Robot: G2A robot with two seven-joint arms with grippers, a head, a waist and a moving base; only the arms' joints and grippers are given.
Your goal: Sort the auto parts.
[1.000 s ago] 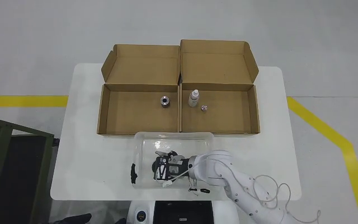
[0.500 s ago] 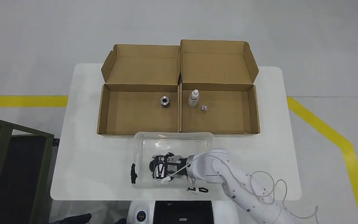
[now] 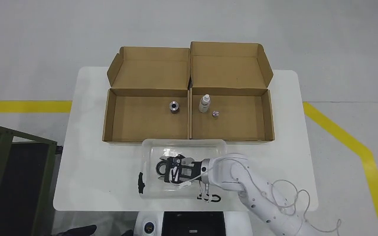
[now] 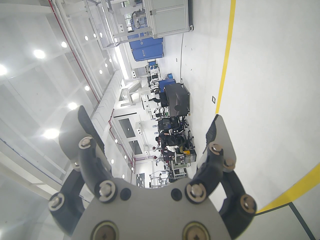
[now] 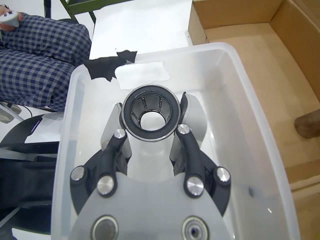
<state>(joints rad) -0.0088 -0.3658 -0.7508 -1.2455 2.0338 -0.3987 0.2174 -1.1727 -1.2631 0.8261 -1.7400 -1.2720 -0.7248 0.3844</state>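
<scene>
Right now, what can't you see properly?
Top view: the tiny part in the right box is too small to identify.
Right wrist view: a brown thing is cut off by the picture's edge.
Right wrist view: the right gripper covers the ring's sides.

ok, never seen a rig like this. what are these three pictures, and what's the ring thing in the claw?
It is a two-armed robot at a white table. The top view looks down from a camera above its arms; each of the other two comes from a camera on one wrist. The right gripper is inside a clear plastic bin, shut on a hollow metal sleeve. The left gripper is open, pointing out into the room. Beyond the bin are two open cardboard boxes: one holds a round metal part, the other a small white bottle and a small metal piece.
</scene>
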